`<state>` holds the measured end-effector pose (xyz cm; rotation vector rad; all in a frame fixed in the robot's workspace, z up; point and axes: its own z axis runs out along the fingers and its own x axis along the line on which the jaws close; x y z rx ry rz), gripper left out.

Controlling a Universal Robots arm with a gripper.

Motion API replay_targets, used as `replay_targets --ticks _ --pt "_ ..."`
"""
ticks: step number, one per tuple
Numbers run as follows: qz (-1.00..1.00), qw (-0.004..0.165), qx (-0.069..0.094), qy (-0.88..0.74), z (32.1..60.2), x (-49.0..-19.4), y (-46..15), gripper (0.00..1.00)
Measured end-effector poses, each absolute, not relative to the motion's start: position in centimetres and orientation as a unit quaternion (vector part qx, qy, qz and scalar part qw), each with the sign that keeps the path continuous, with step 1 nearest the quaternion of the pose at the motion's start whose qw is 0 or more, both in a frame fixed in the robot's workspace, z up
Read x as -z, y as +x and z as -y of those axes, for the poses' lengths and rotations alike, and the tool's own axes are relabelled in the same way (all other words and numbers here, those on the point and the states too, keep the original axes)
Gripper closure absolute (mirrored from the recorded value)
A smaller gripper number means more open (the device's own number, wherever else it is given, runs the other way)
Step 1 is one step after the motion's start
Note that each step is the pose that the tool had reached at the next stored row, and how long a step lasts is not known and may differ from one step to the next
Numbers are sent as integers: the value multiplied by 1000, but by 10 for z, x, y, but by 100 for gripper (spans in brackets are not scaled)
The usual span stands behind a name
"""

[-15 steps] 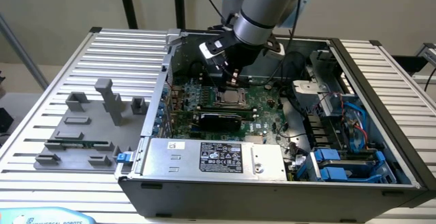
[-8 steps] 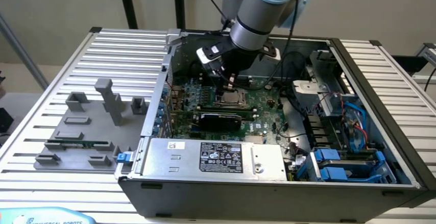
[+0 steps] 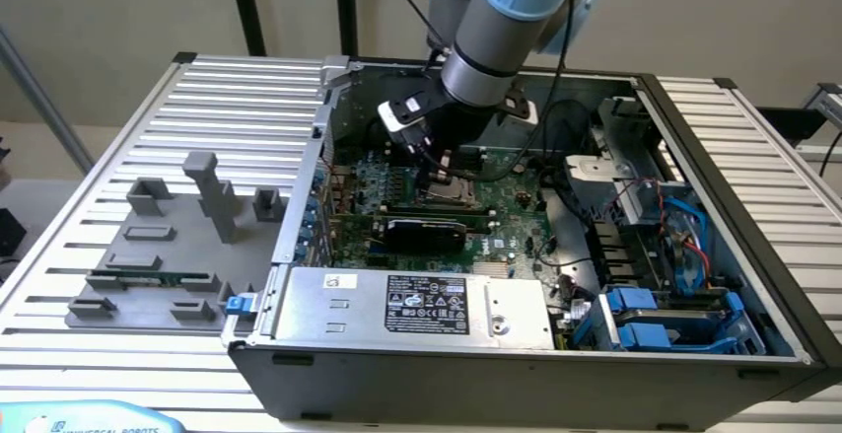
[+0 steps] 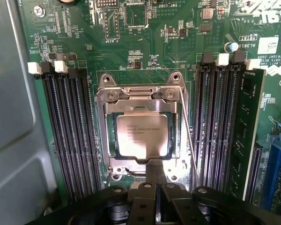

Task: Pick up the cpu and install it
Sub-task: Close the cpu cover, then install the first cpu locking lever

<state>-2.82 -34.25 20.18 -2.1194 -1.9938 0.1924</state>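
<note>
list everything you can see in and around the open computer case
cpu: one, silvery, in the socket frame
socket frame: one, bare metal, on the motherboard
motherboard: one, green, inside the case
memory slots: several, black, both sides of the socket frame
memory stick: one, green, on the fixture blocks
fixture blocks: several, grey, on the table, exterior view's left
power supply: one, silver, inside the case
case: one, dark grey, open, on the table
table: one, pale, slatted
arm: one, grey and blue, reaching into the case
end effector: one, black, shut, above the socket frame near the cpu
</note>
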Motion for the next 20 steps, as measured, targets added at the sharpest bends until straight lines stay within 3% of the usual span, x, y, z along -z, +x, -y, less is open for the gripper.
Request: replay_targets --ticks 6,20 --pt "679 113 -65 -722 343 -200 -28 89" --pt "679 119 -60 -722 343 -229 -53 89"
